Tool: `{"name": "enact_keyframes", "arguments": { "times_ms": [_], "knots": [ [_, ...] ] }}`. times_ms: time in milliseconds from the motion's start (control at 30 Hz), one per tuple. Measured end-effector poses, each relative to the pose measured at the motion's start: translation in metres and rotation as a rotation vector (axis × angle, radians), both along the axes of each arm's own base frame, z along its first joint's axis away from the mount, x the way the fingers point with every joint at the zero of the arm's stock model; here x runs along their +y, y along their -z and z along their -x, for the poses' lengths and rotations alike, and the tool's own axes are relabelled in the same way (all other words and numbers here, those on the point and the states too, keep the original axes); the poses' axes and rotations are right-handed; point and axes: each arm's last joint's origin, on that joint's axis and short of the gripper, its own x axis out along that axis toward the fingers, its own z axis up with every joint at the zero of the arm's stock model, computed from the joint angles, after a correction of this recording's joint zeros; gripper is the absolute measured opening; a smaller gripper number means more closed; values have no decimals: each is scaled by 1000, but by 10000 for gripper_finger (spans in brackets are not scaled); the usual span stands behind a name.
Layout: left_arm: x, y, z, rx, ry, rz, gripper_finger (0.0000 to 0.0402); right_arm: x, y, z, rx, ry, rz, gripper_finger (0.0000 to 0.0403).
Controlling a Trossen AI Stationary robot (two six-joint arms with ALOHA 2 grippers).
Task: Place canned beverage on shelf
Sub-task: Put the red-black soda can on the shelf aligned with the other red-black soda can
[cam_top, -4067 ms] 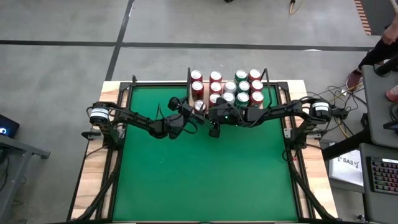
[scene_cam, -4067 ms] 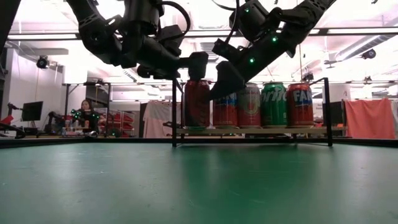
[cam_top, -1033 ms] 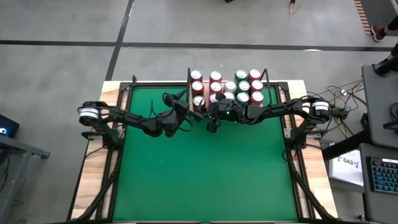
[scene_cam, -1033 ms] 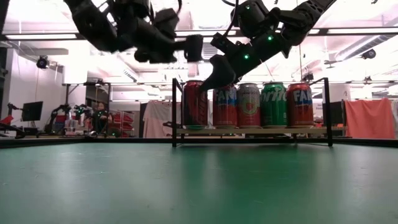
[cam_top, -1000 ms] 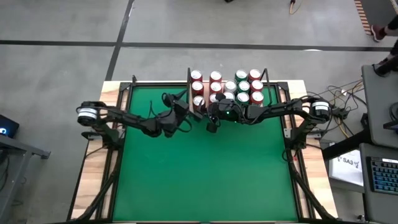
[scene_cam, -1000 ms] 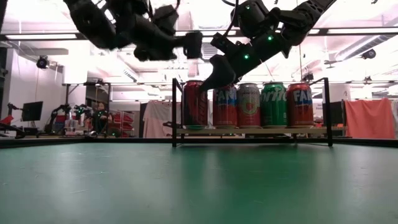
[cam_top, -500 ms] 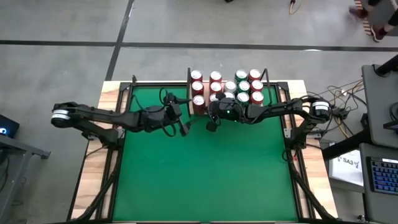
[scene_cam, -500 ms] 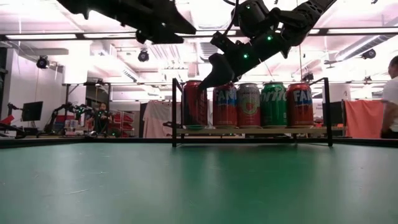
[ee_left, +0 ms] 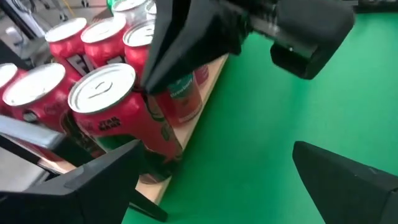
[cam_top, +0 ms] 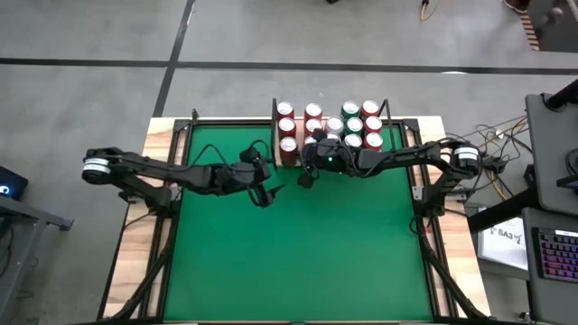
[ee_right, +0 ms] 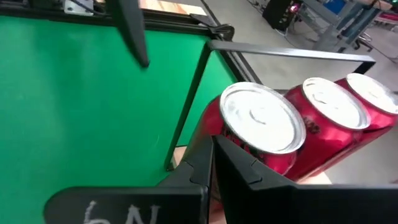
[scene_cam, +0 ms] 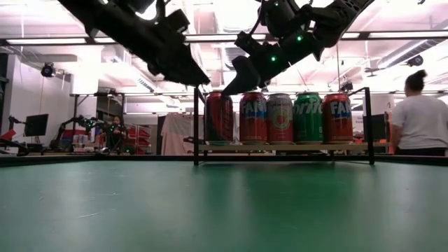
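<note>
The shelf [scene_cam: 294, 148], a tan board with black uprights, stands at the table's far edge and carries several cans upright in rows. A red can [ee_left: 118, 112] [scene_cam: 219, 117] stands on its base at the front left corner. My left gripper [cam_top: 268, 192] [ee_left: 217, 186] is open above the green felt, near and left of that can, slanting down, with nothing between its fingers. My right gripper [cam_top: 305, 180] [scene_cam: 227, 89] is shut, with its tip at the top of the front left can [ee_right: 255, 127]. My right gripper's shut fingertips [ee_left: 149, 87] slant down from the table's right to the top rim of the front left red can [ee_left: 134, 74], beside the gap to its neighbour. Whether they touch the rim I cannot tell.
Green felt [cam_top: 298, 253] lies bare between the shelf and the near edge. Wooden borders and black frame rails [cam_top: 163, 226] run along both sides. A person [scene_cam: 420, 119] stands beyond the table at the right, and a desk with a keyboard [cam_top: 555, 253] is to the right.
My left gripper has drawn back from the front left can toward the table's near edge, staying open. It has tipped from pointing level at the shelf to slanting down, and its arm has swung out to the left. The can stays standing on the shelf.
</note>
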Motion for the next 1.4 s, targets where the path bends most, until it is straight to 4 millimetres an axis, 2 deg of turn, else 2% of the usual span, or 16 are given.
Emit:
{"name": "enact_keyframes", "arguments": {
  "times_ms": [100,333,600,800,900,1033,1267,1400],
  "knots": [
    [0,2,-1,-16,-18,32,396,1,-13,2,-21,12,-16,9],
    [-3,-6,0,-57,53,61,396,2,-69,8,-16,42,-87,9],
    [-3,-6,-1,-71,47,73,396,2,-128,9,26,65,-125,9],
    [-2,-1,-4,-58,41,73,375,-3,-147,10,16,63,-105,9],
    [-2,1,-8,-69,41,73,342,-5,-148,11,20,64,-96,9],
    [-2,10,-16,-82,42,69,279,-10,-147,13,44,75,-91,9],
    [2,32,-30,-54,-16,31,126,-17,-143,19,104,100,-87,9],
    [9,36,-36,-45,-58,-4,34,-22,-143,25,141,115,-85,9]
  ]
}}
